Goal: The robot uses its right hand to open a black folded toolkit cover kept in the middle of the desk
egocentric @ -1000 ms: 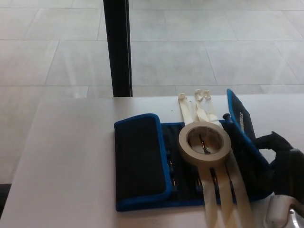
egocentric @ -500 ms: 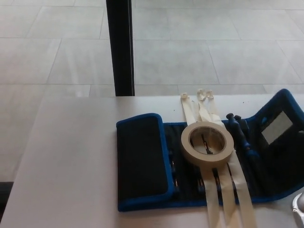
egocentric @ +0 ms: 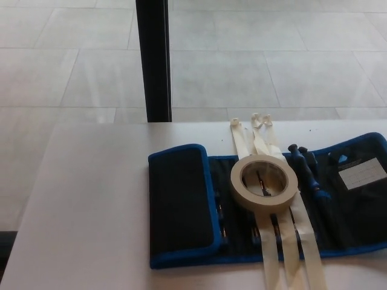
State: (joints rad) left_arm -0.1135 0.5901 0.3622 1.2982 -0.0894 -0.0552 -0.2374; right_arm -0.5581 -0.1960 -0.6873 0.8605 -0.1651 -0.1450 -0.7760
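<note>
We are noting the toolkit cover (egocentric: 266, 205) lying mid-bench (egocentric: 91, 199), right flap (egocentric: 357, 187) spread flat, left flap (egocentric: 180, 202) folded, tape roll (egocentric: 263, 181) on top; neither hand showing, fingers untellable, we are judging left flap next.

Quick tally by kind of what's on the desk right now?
Toolkit cover, black with blue trim: 1
Masking tape roll: 1
Tape strips across the kit: 3
Blue-handled tools clearly visible: 2
Total: 7
</note>
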